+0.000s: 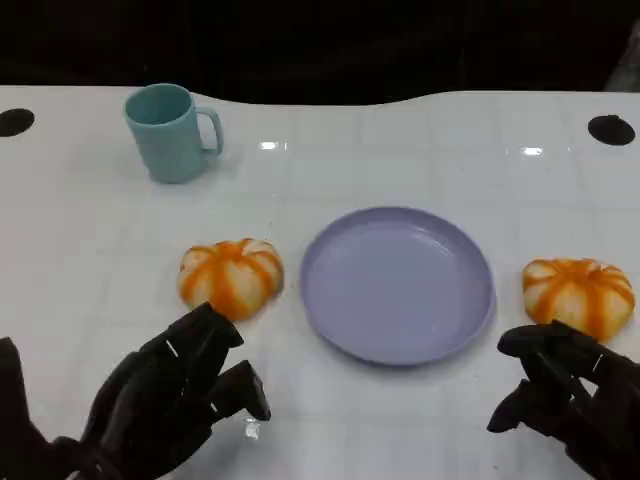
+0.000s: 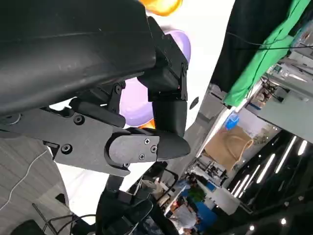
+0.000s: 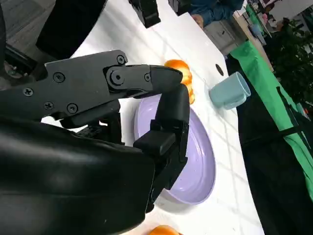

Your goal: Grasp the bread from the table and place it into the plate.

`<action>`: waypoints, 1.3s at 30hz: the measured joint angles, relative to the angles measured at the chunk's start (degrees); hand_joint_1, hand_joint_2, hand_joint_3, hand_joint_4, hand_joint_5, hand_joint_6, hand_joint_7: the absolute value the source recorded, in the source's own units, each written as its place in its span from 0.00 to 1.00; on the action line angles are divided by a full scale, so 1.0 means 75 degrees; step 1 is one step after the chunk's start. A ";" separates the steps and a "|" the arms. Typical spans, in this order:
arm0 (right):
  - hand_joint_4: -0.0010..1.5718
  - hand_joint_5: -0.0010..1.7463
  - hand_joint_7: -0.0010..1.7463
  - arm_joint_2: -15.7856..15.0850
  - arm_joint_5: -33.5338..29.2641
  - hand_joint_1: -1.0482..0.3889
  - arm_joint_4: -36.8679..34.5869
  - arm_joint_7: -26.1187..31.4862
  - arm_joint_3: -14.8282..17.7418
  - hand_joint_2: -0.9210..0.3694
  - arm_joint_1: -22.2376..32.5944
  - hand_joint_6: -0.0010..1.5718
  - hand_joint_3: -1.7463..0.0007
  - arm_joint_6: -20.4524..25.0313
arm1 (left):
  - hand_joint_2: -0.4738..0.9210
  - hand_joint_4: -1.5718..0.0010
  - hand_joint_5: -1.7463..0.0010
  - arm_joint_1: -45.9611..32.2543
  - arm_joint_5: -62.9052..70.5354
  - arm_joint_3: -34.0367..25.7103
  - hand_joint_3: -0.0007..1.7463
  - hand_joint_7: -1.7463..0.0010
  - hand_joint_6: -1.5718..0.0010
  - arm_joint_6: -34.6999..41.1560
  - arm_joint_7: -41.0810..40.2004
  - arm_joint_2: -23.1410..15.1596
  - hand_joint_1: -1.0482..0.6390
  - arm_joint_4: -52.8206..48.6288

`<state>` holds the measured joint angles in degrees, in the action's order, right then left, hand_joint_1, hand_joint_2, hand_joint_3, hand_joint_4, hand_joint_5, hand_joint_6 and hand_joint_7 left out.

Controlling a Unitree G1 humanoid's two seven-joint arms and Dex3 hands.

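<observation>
My left hand (image 1: 170, 400) and right hand (image 1: 570, 395) hover with fingers mostly closed, holding nothing. One bread roll (image 1: 231, 277) sits just left of the purple plate (image 1: 398, 285), another (image 1: 578, 293) right. Probably light and squashy; I'd cradle its sides gently.

A glossy white surface (image 1: 420, 130) with two dark round holes meets a black backdrop. Beyond it hang green cloth (image 2: 274, 49) and long ceiling lights (image 2: 268, 169).
</observation>
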<state>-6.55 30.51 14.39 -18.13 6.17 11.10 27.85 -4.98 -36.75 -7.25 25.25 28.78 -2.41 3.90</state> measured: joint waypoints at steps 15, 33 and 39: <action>0.38 0.84 0.66 0.0001 0.0001 0.42 0.0009 0.0001 0.0000 0.00 0.0000 0.33 0.83 0.0001 | 1.00 0.57 0.00 0.0000 0.0010 0.0000 0.21 0.10 0.66 -0.0019 0.0000 -0.0013 0.30 0.0000; 0.37 0.84 0.69 0.0030 -0.0029 0.41 -0.0614 -0.0039 -0.0036 0.00 -0.0509 0.31 0.84 -0.0054 | 0.98 1.00 0.71 0.2698 0.8170 0.2277 0.00 0.94 0.84 -0.3845 -0.2014 -0.2852 0.25 -0.0053; 0.36 0.84 0.68 0.0016 -0.0030 0.42 -0.0648 -0.0112 -0.0011 0.00 -0.0546 0.32 0.82 -0.0161 | 0.96 1.00 0.69 0.2911 0.8736 0.2515 0.00 0.96 0.82 -0.4263 -0.2254 -0.2878 0.26 -0.0449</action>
<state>-6.42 30.29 9.53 -18.97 6.08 7.01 26.64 16.85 28.77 11.61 -6.73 11.87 -24.00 0.53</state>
